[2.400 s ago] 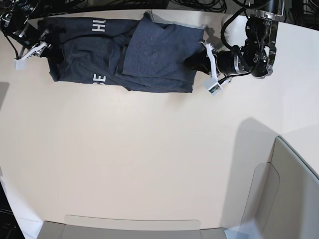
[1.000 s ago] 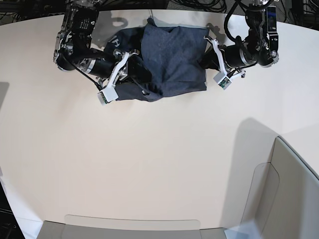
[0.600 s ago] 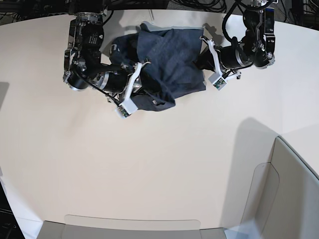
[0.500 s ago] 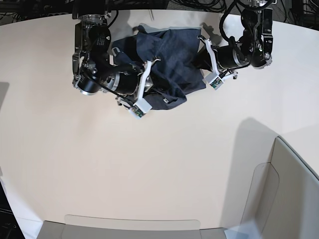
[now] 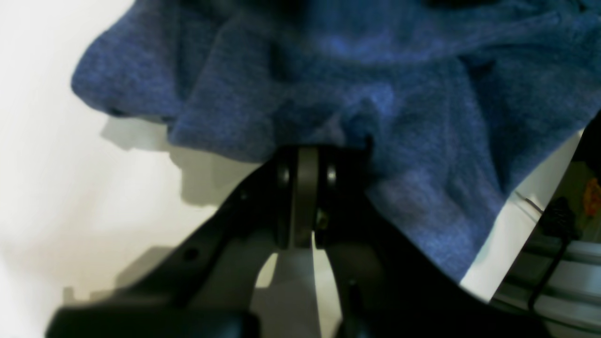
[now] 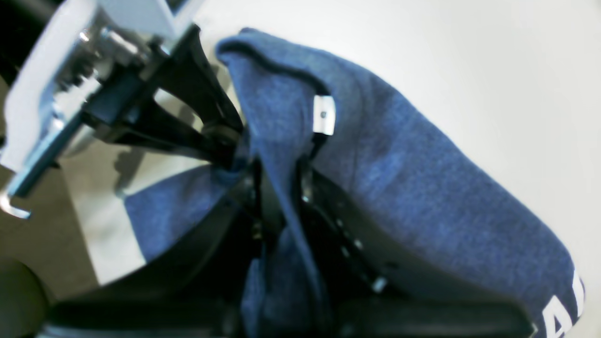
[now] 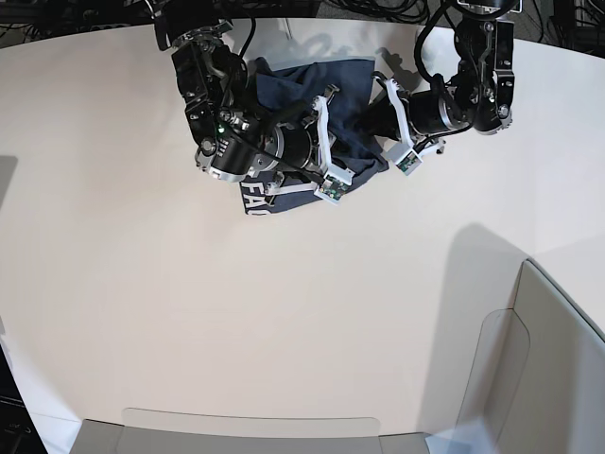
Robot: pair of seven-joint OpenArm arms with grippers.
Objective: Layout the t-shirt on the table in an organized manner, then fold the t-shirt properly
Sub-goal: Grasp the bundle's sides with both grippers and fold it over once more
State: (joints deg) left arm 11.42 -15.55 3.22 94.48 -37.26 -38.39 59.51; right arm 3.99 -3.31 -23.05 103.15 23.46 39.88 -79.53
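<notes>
The t-shirt (image 7: 336, 90) lies bunched at the far edge of the tabletop (image 7: 236, 312), folded over on itself between the two arms; white lettering shows on its near-left part.

Obstructions: the right arm reaches across the cloth from the base view's left and covers much of it. The right claw (image 6: 277, 188) is clenched on a fold of the t-shirt (image 6: 399, 188), cloth running between the jaws, with a small white tag (image 6: 324, 115) just beside it. The left claw (image 5: 305, 164) is clenched on the t-shirt (image 5: 399, 94) hem, at the cloth's right side in the base view. The two claws stand near each other across the bundle.

Surroundings: grey translucent bin walls (image 7: 539, 369) occupy the near-right corner, and a low panel (image 7: 246, 430) runs along the near edge. Dark cables (image 7: 378, 9) lie beyond the far edge.

Clearance: the broad middle of the tabletop, nearer than the cloth, is bare. The shirt sits close to the curved far edge.
</notes>
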